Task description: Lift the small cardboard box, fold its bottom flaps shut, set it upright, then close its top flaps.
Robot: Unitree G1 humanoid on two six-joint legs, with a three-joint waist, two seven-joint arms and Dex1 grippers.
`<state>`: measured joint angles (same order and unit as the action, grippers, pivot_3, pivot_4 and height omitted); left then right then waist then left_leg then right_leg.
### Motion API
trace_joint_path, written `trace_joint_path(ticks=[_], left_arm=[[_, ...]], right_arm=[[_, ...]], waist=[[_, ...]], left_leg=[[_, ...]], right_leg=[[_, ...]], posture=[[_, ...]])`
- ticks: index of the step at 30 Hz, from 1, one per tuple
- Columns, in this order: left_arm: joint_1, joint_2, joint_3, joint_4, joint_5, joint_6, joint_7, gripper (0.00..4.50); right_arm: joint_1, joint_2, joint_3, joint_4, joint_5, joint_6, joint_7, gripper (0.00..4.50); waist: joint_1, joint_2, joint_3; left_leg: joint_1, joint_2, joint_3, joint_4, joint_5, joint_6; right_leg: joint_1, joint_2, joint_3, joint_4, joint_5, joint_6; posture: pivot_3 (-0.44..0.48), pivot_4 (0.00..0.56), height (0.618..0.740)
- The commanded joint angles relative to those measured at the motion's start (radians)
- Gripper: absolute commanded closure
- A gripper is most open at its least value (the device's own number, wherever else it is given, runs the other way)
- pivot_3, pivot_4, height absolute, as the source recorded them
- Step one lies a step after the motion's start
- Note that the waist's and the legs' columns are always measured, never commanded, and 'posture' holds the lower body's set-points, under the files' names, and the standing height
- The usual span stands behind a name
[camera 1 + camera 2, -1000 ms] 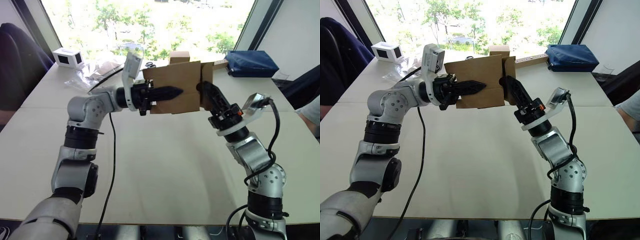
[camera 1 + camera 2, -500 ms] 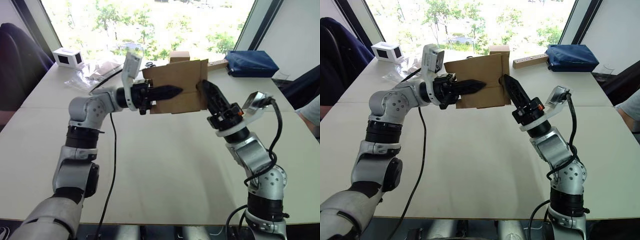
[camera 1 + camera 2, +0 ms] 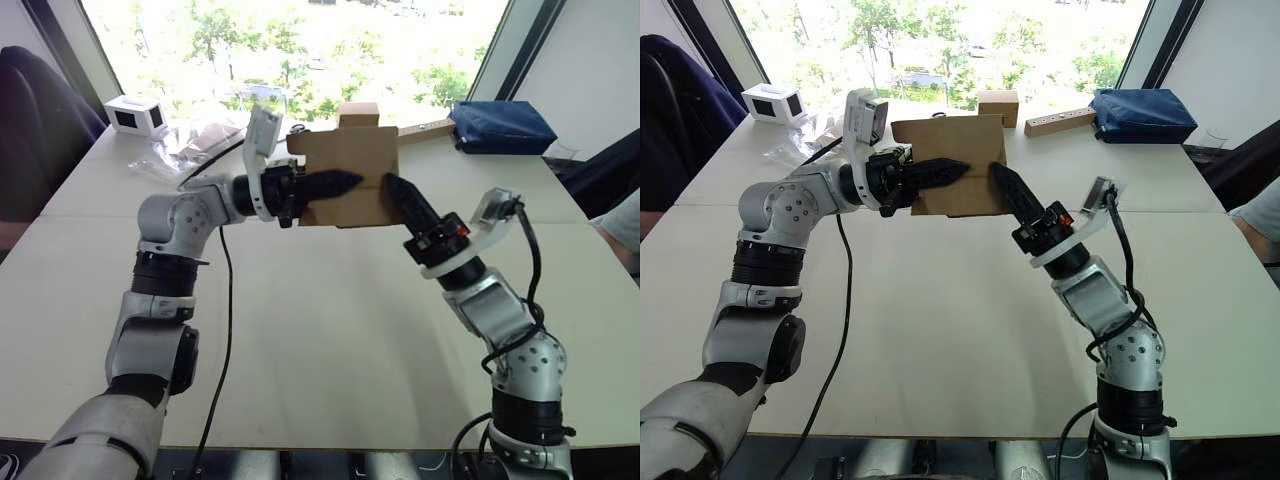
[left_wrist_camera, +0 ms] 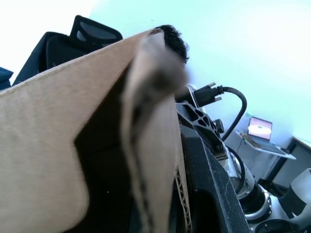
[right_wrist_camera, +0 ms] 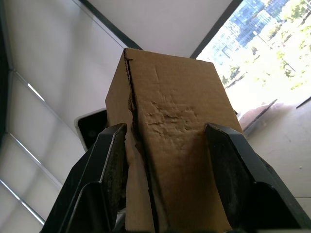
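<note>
Couldn't read any text, labels or numbers anywhere; the cardboard box (image 3: 350, 170) was plain brown, no print.

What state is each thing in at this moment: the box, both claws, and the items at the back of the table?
Cardboard box: held up off the table, end flap pressed flat.
Left claw: shut on the box's side wall.
Right claw: open, its fingers straddling the box's end.
Small cube box: closed, resting on the table.
Long tan block: lying flat.
Blue bag: lying flat.
</note>
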<state>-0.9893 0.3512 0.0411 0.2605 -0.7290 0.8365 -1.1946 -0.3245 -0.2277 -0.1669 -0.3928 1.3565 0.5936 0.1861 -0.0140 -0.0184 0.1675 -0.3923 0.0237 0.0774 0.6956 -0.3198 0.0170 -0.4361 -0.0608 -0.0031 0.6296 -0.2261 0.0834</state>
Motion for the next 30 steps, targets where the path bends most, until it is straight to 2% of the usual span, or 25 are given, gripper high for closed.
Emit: trace_joint_path(ticks=[1,7,17,24,30], left_arm=[[-0.017,-0.009,-0.008,-0.036,-0.004,-0.018,-0.007,4.5],[-0.018,-0.005,-0.01,-0.017,0.015,-0.029,-0.011,4.5],[-0.033,-0.003,0.004,0.005,0.015,-0.039,-0.012,4.5],[-0.047,-0.004,0.012,0.02,0.011,-0.042,-0.009,4.5],[-0.05,-0.001,0.01,0.023,0.012,-0.042,-0.012,4.5]], right_arm=[[-0.029,-0.021,0.049,-0.071,-0.037,0.026,0.019,1.81],[-0.025,-0.049,0.016,-0.105,0.001,0.03,0.013,1.81],[0.087,-0.054,-0.069,-0.154,0.155,-0.004,-0.034,1.81],[0.171,-0.045,-0.073,-0.165,0.164,-0.026,-0.049,1.81],[0.186,-0.033,-0.084,-0.159,0.174,-0.058,-0.058,1.81]], waist=[[0.001,0.0,0.0],[0.001,0.0,0.0],[0.001,0.0,0.0],[0.001,0.0,0.0],[0.001,0.0,0.0]], left_leg=[[0.0,0.0,0.0,0.0,0.0,0.0],[0.0,0.0,0.0,0.0,0.0,0.0],[0.0,0.0,0.0,0.0,0.0,0.0],[0.0,0.0,0.0,0.0,0.0,0.0],[0.0,0.0,0.0,0.0,0.0,0.0]], right_leg=[[0.0,0.0,0.0,0.0,0.0,0.0],[0.0,0.0,0.0,0.0,0.0,0.0],[0.0,0.0,0.0,0.0,0.0,0.0],[0.0,0.0,0.0,0.0,0.0,0.0],[0.0,0.0,0.0,0.0,0.0,0.0]], posture=[[0.0,0.15,0.74],[0.0,0.15,0.74],[0.0,0.15,0.74],[0.0,0.15,0.74],[0.0,0.15,0.74]])
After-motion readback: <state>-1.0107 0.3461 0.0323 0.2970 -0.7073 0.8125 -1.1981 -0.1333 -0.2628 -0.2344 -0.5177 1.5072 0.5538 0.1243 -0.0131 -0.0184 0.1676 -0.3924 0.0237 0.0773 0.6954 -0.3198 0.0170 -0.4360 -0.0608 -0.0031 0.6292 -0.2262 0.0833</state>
